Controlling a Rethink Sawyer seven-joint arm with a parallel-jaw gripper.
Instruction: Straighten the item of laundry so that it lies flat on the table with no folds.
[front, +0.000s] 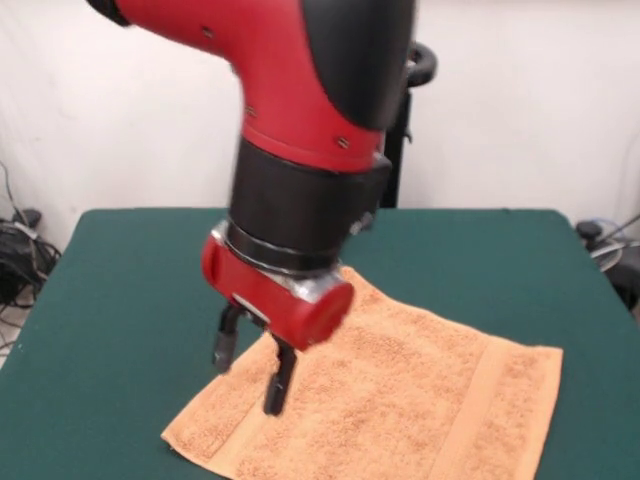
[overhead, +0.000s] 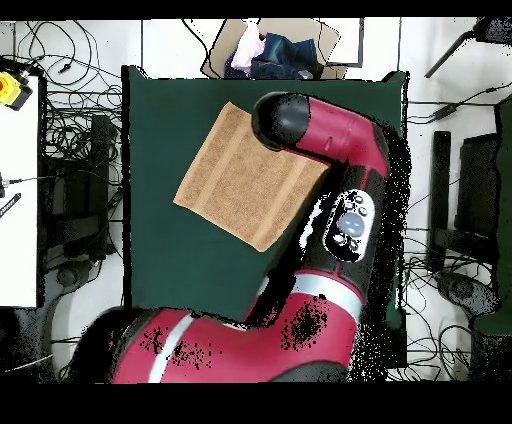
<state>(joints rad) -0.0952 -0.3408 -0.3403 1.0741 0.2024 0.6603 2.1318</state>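
The item of laundry (front: 400, 400) is a light orange-tan towel, spread out on the dark green table (front: 120, 290) and turned at an angle to its edges. No fold shows on it, and woven bands run near its ends. My gripper (front: 252, 368) hangs just above the towel's left part in the front view, open, with nothing between its black fingers (front: 279, 386). From overhead, the towel (overhead: 245, 180) lies on the far half of the table (overhead: 160, 250). The arm's red and black wrist (overhead: 290, 120) covers the towel's right corner and hides the gripper.
A cardboard box (overhead: 300, 48) of clothes sits past the table's far edge in the overhead view. Cables (overhead: 70, 130) lie on the floor to the left, beside a white surface (overhead: 18, 200) with a yellow object (overhead: 8, 90).
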